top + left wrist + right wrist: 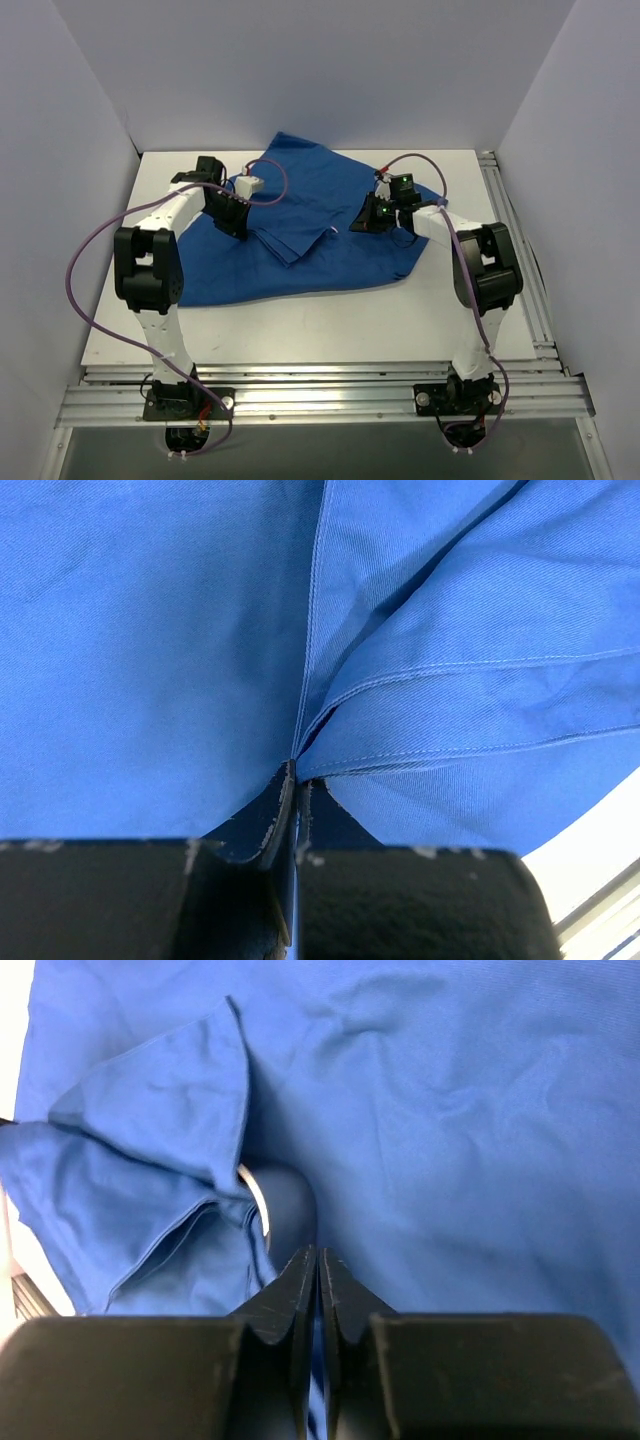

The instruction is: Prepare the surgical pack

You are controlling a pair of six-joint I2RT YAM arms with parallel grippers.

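We think the cloth could slip. Our left gripper [296, 780] pinches only a thin bit of the blue drape [330, 190], right at the very tips. If the left arm pulls hard or fast, that bit may slide out and the fold would flop open. If that arm pulls away at once, the drape may drag across the white table [300, 320] and tip whatever is wrapped inside.

Just past the tips of our right gripper, a little to the left, a shiny curved bit of metal [256, 1198] peeks out from under a fold. We cannot tell if it is the tray or a tool. A tug there could shake it loose, or the fingers could bump it.

Our left gripper's jaws are pressed together with a thin line of blue cloth between them. A stitched edge runs up and away from its tips, and layered folds lie to its right.

Our right gripper's jaws are pressed together too, with nothing held between them. A bunched pile of folds [150, 1160] sits to its left. Flat cloth lies ahead and to its right.

The drape lies under both grippers, partly folded and not yet a neat parcel.
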